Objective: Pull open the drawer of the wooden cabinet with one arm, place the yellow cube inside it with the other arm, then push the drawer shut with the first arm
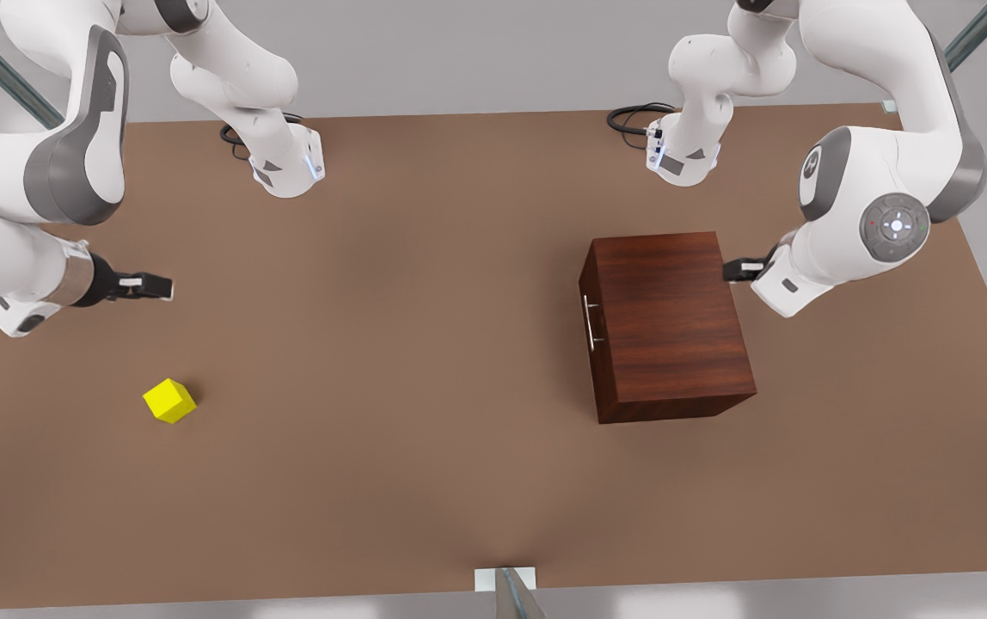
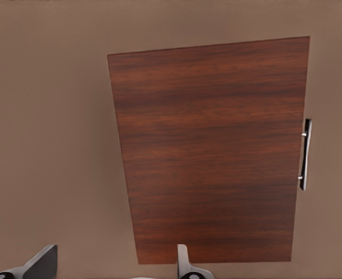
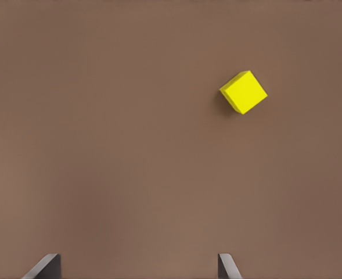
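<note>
- The wooden cabinet (image 1: 674, 322) stands on the brown worktop (image 1: 425, 344) toward the front view's right, squarely on its base with its top face up.
- The drawer (image 1: 594, 331) forms the cabinet's face turned to the front view's left; it sits flush with the cabinet body, so it is closed.
- A slim silver bar handle (image 1: 589, 321) runs across that drawer front; in the left wrist view the same handle (image 2: 304, 154) lies along the cabinet's right-hand edge.
- The left hand (image 1: 738, 269) hangs at the cabinet's far right corner in the front view, above the worktop and not touching the wood. Its fingers (image 2: 185, 264) are spread apart with nothing between them, one over the cabinet's top edge and the other off to the side over the worktop.
- The yellow cube (image 1: 170, 401) rests on the worktop at the front view's left, near side, turned so that a corner points toward the camera, well apart from the cabinet.
- The right hand (image 1: 154, 286) is at the front view's left, farther back than the cube and clear of it. Its fingers (image 3: 46, 267) are wide apart and empty; the cube (image 3: 244, 92) lies ahead of them on bare worktop.
</note>
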Controlling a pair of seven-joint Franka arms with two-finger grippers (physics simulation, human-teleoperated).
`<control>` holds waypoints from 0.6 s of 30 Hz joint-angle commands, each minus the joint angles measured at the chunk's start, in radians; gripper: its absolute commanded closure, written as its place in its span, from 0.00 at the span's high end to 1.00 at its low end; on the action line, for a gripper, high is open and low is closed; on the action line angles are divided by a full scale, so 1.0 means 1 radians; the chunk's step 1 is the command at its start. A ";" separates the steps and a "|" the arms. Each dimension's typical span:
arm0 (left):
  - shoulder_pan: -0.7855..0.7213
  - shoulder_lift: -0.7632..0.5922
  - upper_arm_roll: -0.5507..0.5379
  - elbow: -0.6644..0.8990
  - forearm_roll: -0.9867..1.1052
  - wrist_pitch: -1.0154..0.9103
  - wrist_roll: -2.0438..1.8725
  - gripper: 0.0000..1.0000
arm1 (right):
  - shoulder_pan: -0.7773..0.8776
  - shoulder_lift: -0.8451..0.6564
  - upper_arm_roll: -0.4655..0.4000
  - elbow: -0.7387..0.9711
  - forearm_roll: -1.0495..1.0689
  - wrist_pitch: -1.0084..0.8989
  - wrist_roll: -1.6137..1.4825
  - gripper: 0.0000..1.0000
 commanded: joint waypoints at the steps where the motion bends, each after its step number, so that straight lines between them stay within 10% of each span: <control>1: 0.000 -0.001 0.000 0.000 0.000 0.041 -0.039 1.00 | 0.000 -0.001 0.000 0.001 -0.001 0.048 -0.002 1.00; 7: -0.248 0.295 -0.153 0.226 0.167 0.076 -0.439 1.00 | -0.001 0.000 0.000 -0.001 0.001 0.048 -0.016 1.00; 18: -0.430 0.439 -0.156 0.186 0.287 0.320 -1.191 1.00 | -0.001 0.005 -0.001 -0.001 0.002 0.042 -0.019 1.00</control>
